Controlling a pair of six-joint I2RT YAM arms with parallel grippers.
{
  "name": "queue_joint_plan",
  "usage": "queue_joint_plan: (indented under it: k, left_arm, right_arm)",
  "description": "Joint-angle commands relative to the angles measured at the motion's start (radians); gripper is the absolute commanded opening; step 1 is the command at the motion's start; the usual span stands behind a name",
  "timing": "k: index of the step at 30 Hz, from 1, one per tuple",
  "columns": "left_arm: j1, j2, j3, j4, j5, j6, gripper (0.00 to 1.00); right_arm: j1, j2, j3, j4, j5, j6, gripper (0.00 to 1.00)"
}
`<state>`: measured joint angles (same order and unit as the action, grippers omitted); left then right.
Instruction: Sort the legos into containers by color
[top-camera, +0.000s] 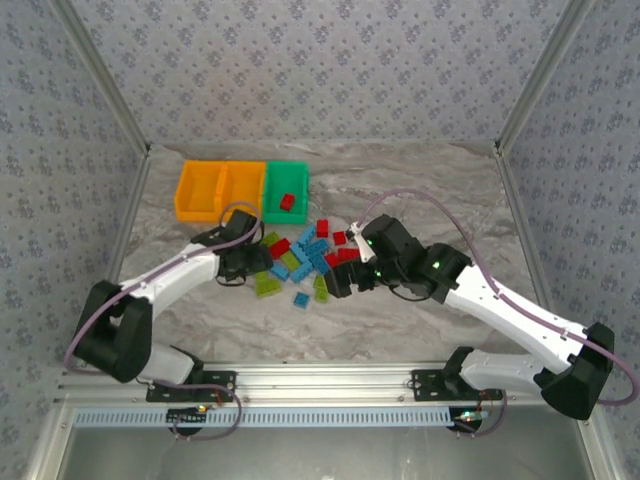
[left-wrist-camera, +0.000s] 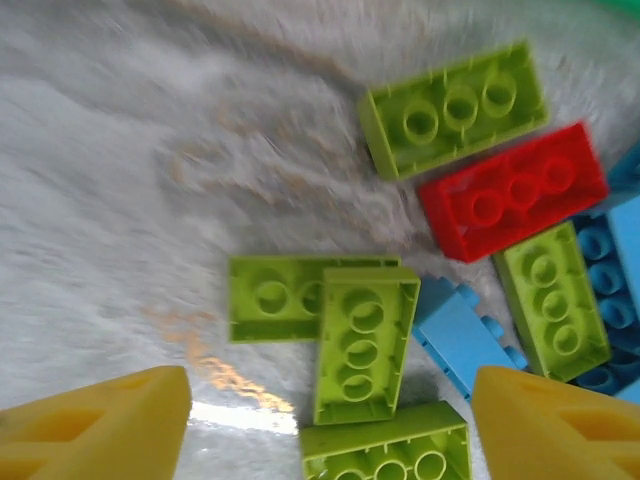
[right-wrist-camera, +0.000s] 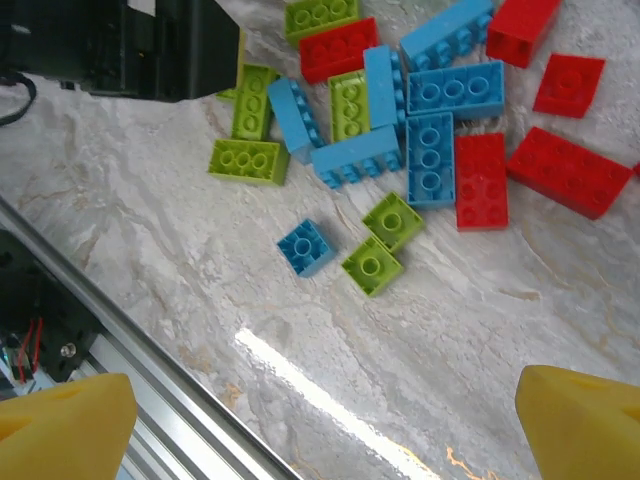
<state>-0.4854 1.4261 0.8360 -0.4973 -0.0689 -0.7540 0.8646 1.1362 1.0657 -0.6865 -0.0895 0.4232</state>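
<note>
The green container (top-camera: 285, 178), a small open-top box of smooth plastic with straight walls, is joined on its left to two orange containers (top-camera: 218, 190) of the same shape; the three make one row on the bench (top-camera: 430, 190), whose glossy surface is veined like grey-white marble; inside the green container lies one red brick (top-camera: 288, 202); the rest of the legos (top-camera: 305, 262), hard shiny studded blocks in red, blue and lime, lie in a loose heap on the bare bench just on the near side of the green container, some oblong with rows of round hollow studs, some small and square; the left claw (left-wrist-camera: 330, 430) hangs low on the near side of the green container and a little to its left, its blunt yellow fingers (left-wrist-camera: 100, 425) spread apart, an oblong lime brick (left-wrist-camera: 365, 340) reaching lengthwise into the gap with neither finger touching it, so it has hold of nothing; the right claw (right-wrist-camera: 320, 425) hangs nearer than the green container and to its right, its wedge-shaped yellow fingers spread wide with nothing between them but shining bench; its wrist view shows a small square blue brick (right-wrist-camera: 306, 247) lying flat just beside two single-stud lime squares (right-wrist-camera: 392, 220).
</note>
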Motion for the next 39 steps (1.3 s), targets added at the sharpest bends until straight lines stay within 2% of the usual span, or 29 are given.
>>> queue_joint_plan:
  k: [1,8,10,13,20,24,32,35,39]
  left_arm:
    - [-0.008,-0.001,-0.040,0.078,0.091,-0.071,0.69]
    - [-0.043,-0.057,-0.121,0.102,0.109,-0.088,0.70]
    - [-0.068,-0.085,-0.136,0.099,0.100,-0.097,0.75]
    - [-0.111,-0.116,-0.147,0.086,0.077,-0.125,0.89]
    - [-0.121,-0.053,-0.143,0.076,0.053,-0.122,0.93]
    - [-0.127,-0.014,-0.139,0.081,0.054,-0.111,0.90]
    - [-0.127,0.033,-0.153,0.075,0.028,-0.116,0.70]
    - [-0.128,-0.004,-0.152,0.059,0.020,-0.118,0.65]
    - [-0.129,-0.133,-0.121,-0.010,0.007,-0.121,0.60]
  right_arm:
    - [0.006,-0.017,0.015,-0.015,0.054,0.042,1.00]
    - [0.005,0.053,0.047,-0.007,0.038,0.026,1.00]
    - [0.006,0.076,0.058,-0.012,0.036,0.026,1.00]
    - [0.007,0.091,0.067,-0.013,0.031,0.034,1.00]
    - [0.021,0.091,0.086,-0.009,0.031,0.044,1.00]
    - [0.027,0.091,0.081,-0.015,0.041,0.052,1.00]
    - [0.037,0.092,0.074,-0.016,0.049,0.054,1.00]
    - [0.037,0.092,0.074,-0.016,0.044,0.054,1.00]
    - [0.043,0.084,0.074,0.003,0.010,0.045,1.00]
